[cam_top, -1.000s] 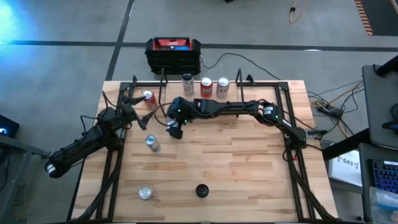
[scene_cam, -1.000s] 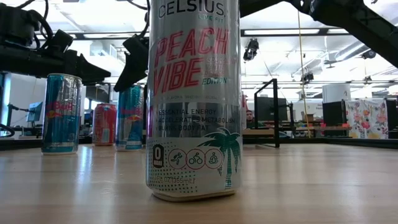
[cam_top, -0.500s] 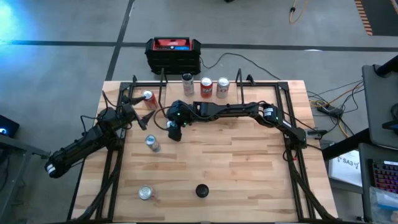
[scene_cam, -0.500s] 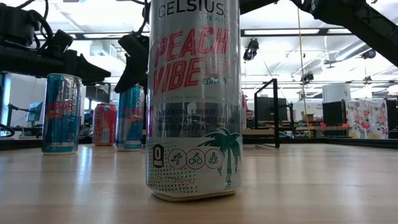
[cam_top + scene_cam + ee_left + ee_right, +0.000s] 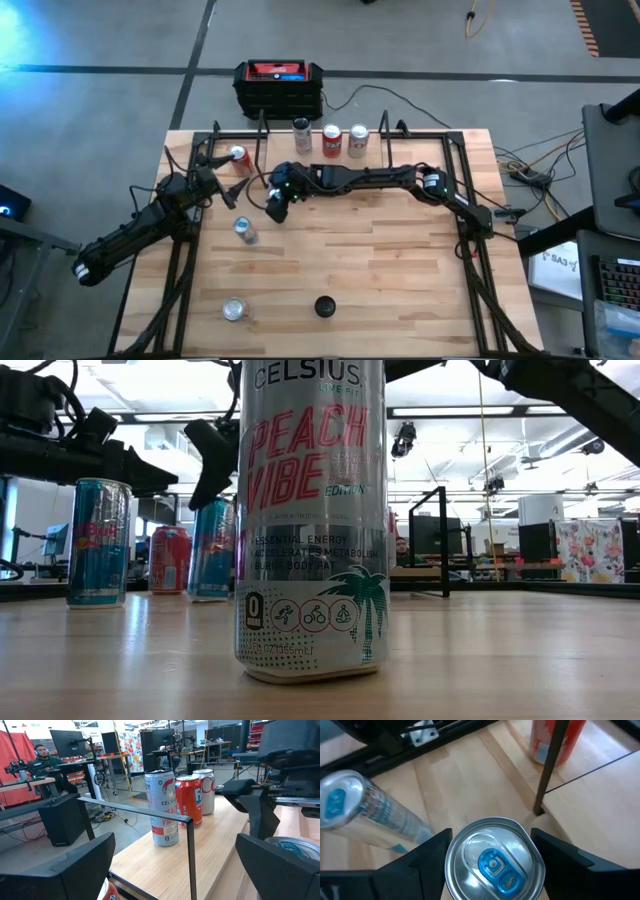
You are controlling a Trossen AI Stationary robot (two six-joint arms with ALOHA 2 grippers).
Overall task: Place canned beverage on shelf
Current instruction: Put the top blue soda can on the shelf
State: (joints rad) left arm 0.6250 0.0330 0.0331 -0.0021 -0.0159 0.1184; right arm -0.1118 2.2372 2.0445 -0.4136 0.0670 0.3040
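The shelf point(image 5: 378, 150), a light plank with black rod uprights, stands at the table's far edge and carries three upright cans point(image 5: 161, 805). My right gripper point(image 5: 277, 204) reaches from the right to the table's middle left, in front of the shelf's left end. It is shut on a blue-and-silver can point(image 5: 492, 865) point(image 5: 212, 550). My left gripper point(image 5: 170, 870) waits open and level by the table's left edge, touching nothing. My right gripper pinches the blue can's upper wall just under the rim point(image 5: 451, 870) between its two fingers, one on each side. The fingers point(image 5: 427, 857) slant down from the table's right. The can leans a little; I cannot tell whether its base is off the table.
A red can point(image 5: 238, 160) stands left of the shelf, and a slim blue can point(image 5: 244, 230) stands just near of my right gripper. Two more cans point(image 5: 234, 309) point(image 5: 323, 306) stand by the near edge. A black-and-red box point(image 5: 279, 85) sits on the floor beyond the table.
My right gripper has rolled at the wrist while staying over the same spot. The blue can between its fingers stood upright and now leans slightly, its top shifted toward the table's right.
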